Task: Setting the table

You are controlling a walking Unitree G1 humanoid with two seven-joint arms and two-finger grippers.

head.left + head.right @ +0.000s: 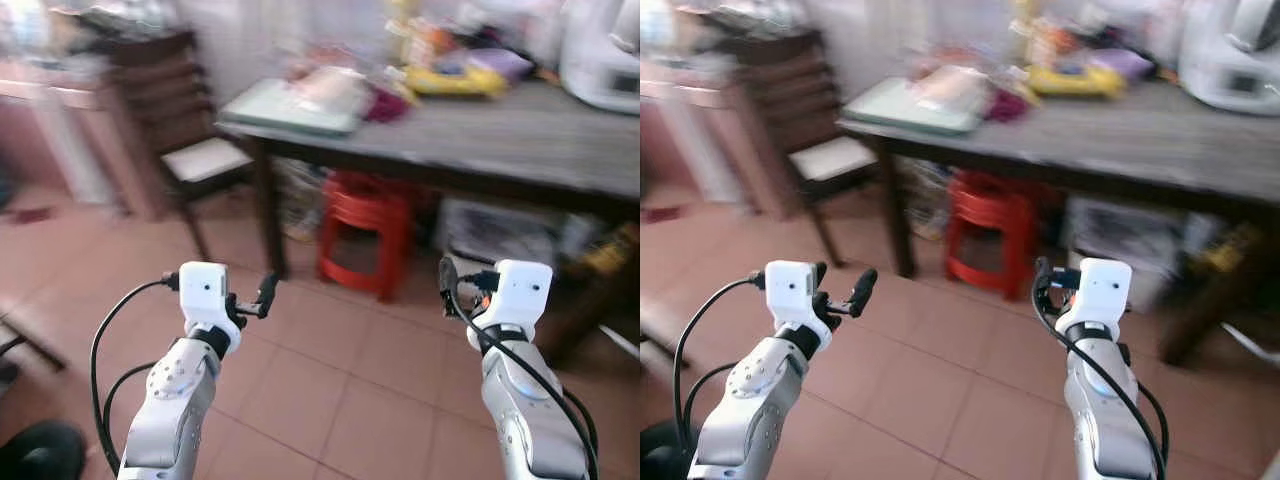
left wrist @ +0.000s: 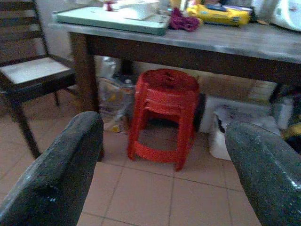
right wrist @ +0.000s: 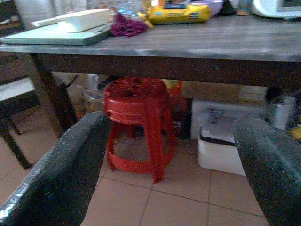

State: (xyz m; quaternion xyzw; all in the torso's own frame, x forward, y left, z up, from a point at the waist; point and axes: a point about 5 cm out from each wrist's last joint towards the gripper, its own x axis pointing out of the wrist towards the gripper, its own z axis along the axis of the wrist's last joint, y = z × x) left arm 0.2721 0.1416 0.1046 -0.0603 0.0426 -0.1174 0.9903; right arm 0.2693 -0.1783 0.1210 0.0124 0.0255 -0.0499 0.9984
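Tiled floor, one table [image 1: 520, 135], stacked red stools [image 2: 164, 113] — both claws [image 2: 162, 165] [image 3: 169, 165] spread, empty.

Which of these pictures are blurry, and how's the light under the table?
Both eye views are smeared, the clutter on the table worst; the left gripper and right gripper stay fairly sharp. Both wrist views are crisper but dim and bluish, with the red stool in shade under the table.
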